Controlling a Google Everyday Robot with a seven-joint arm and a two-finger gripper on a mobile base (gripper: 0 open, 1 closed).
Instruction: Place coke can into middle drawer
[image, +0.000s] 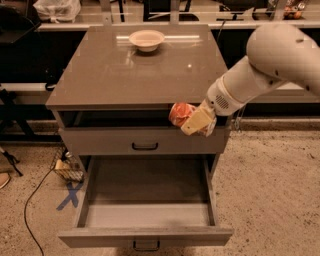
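Observation:
The coke can (178, 113), orange-red with white markings, is held in my gripper (189, 121), which is shut on it. The can hangs just past the front edge of the cabinet top (125, 75), on the right, at the height of the gap under the top. The white arm (260, 65) reaches in from the upper right. The middle drawer (147, 215) is pulled out below, its bare tray showing, with a black handle (146, 245) on its front panel. The can is above the drawer's back right part.
A pale round bowl (146, 39) stands at the back of the cabinet top. A shut drawer front with a black handle (145, 146) sits above the pulled-out drawer. A cable and blue tape cross (70, 195) lie on the floor at left.

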